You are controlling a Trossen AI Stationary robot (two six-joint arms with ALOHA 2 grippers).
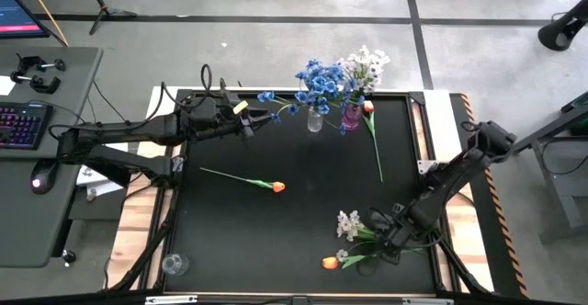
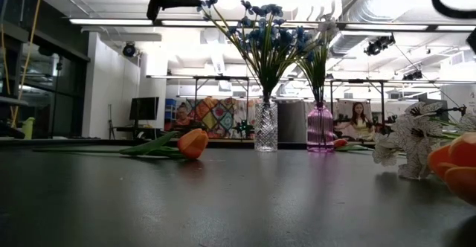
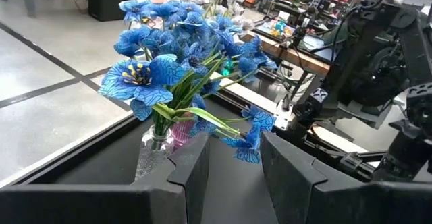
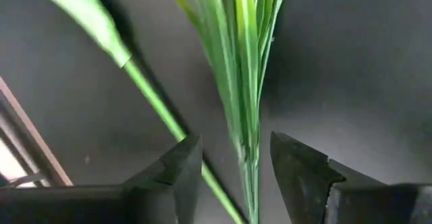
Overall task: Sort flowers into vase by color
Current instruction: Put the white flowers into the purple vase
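Right gripper (image 4: 231, 158) lay low at near right of table (image 1: 303, 241), jaws apart astride white spray (image 1: 348, 223) stems, not yet pinching; placed to lift from bundled base. Tulip (image 1: 330, 263) stem crossed just beside, risk of snagging. Left gripper (image 3: 233, 162) hovered by blue bunch (image 1: 317, 82) in clear vase (image 1: 315, 119), fingers parted, empty. Pink vase (image 1: 350, 117) held white blooms. Second tulip (image 1: 277, 187) lay mid-table, third (image 1: 368, 107) near pink vase.

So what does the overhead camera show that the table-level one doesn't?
Only overhead: the right gripper at the loose white spray, and the small empty glass. Only table-level: the room behind, a seated person. Both: left gripper by the blue flower bunch, clear glass vase, purple glass vase.
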